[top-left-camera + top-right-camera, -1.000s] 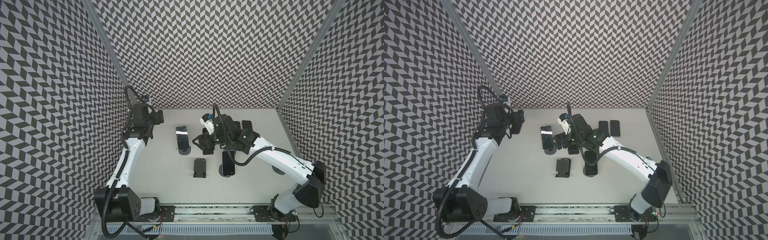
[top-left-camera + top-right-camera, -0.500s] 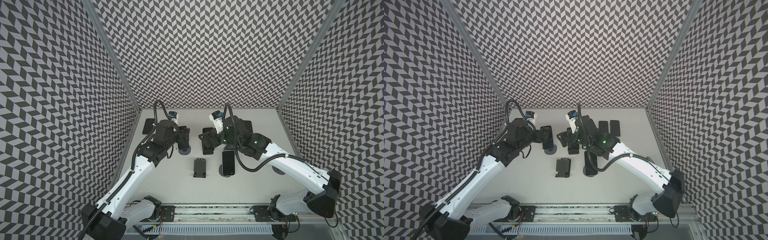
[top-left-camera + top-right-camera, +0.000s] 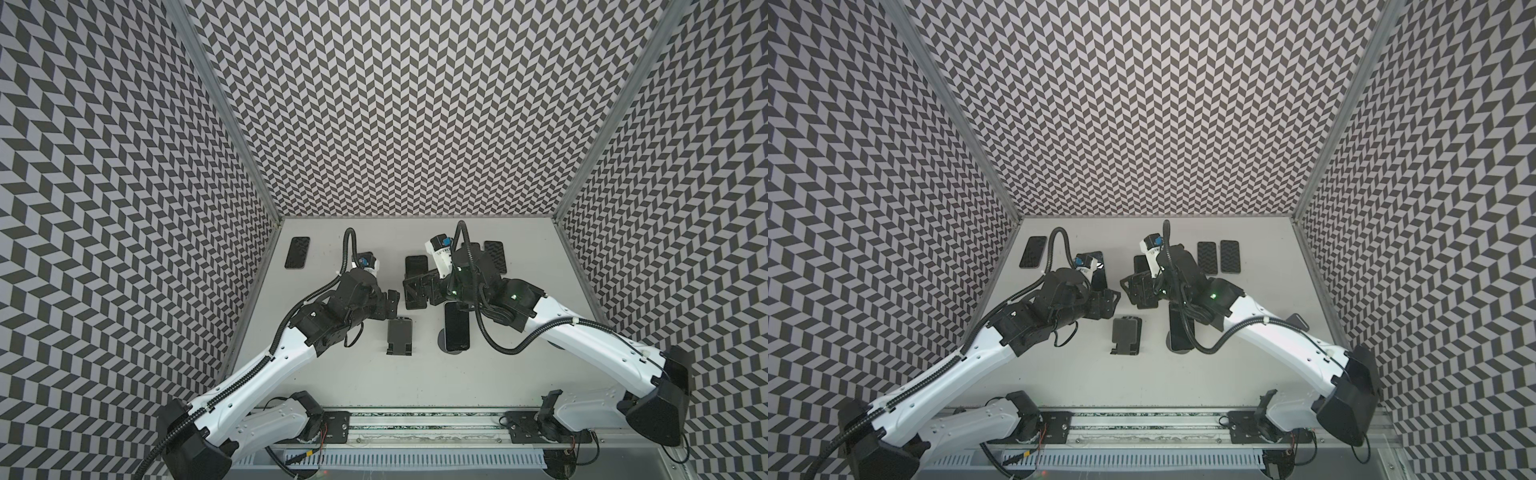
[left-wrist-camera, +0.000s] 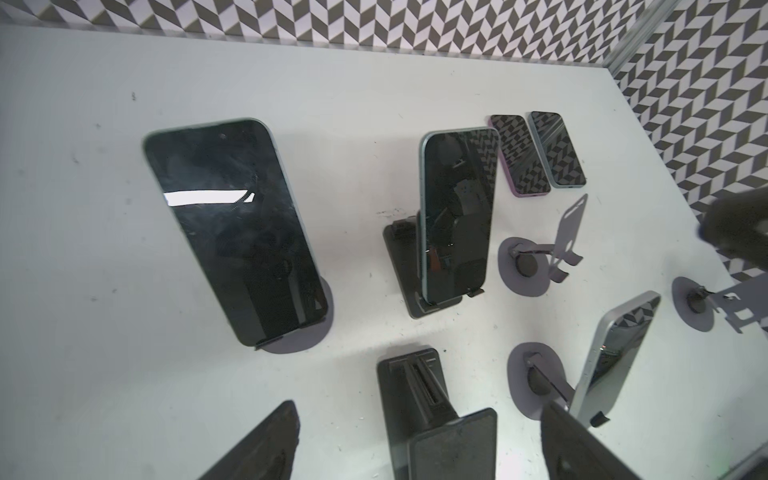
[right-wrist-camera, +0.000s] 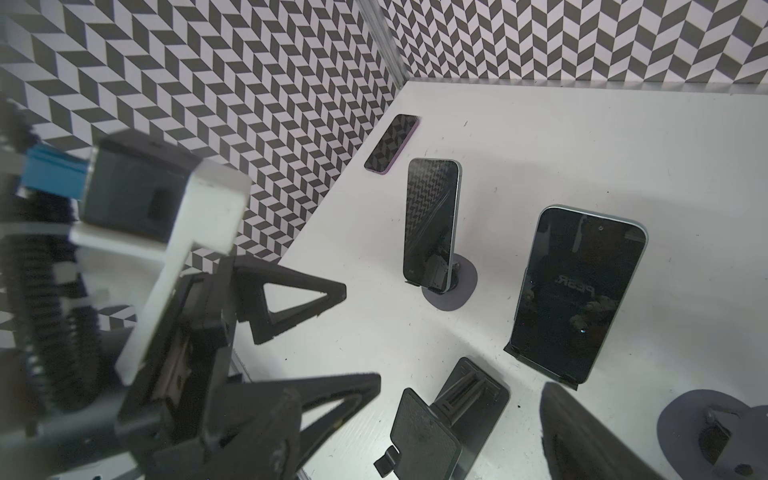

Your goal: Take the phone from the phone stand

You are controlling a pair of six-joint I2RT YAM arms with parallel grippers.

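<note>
Well, left gripper (image 3: 390, 305) and right gripper (image 3: 409, 294) jaws apart, empty; phone (image 4: 235, 232) on phone stand (image 4: 316, 336) looks stiff, slick, light, so I'd pinch its long edges.

You see white arm links (image 3: 270, 361), black joints (image 3: 328, 324). Left tool (image 3: 392, 303), right tool (image 3: 412, 294): black, triangular open-frame fingers (image 5: 291, 299). Behind each tool: ribbed black cable (image 3: 505, 351), white camera mount (image 3: 441, 257), blue plug (image 3: 445, 241).

Both arms reach inward, grippers almost meeting in the middle
In both top views the left gripper (image 3: 390, 302) and right gripper (image 3: 412, 294) face each other, close but apart, each with its jaws spread wide and nothing between them; the white arms stretch forward from their bases, wrists angled toward the centre
</note>
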